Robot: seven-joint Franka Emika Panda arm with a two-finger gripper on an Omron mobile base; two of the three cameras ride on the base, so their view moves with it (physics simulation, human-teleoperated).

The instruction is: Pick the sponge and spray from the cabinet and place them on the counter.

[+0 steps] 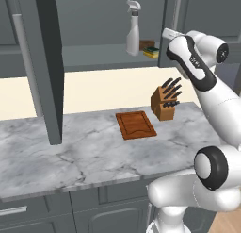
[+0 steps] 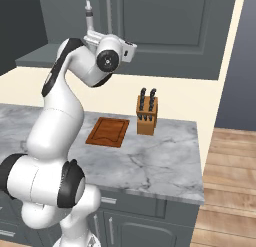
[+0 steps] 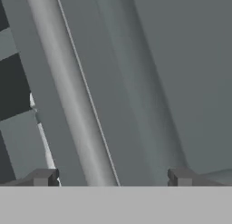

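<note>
The two-finger gripper [image 3: 113,177] is raised against the closed right door of the dark grey upper wall cabinet [image 1: 207,10]. Its small dark fingertips [image 3: 43,177] stand spread wide apart, with nothing between them. In the hand view, a long silver vertical door handle [image 3: 72,96] runs up from the gap between the tips, lying closer to the left tip; whether either tip touches it cannot be told.

The white robot arm [image 2: 60,116] reaches up from the base to that door.

Left of the hand, the cabinet stands open, its left door [image 1: 47,67] swung out over the counter. On the grey inner shelf [image 1: 94,55] stands the slim white-grey spray bottle with a white trigger nozzle [image 1: 133,29], upright. Just to its right lies the small flat yellow sponge with a dark green top [image 1: 151,52], beside a small brown box [image 1: 147,44].

Below, the wide grey-white marble-veined counter [image 1: 70,152] carries a brown wooden cutting board [image 1: 136,125] and, near it to the right, a wooden knife block with black-handled knives [image 1: 164,101].
</note>
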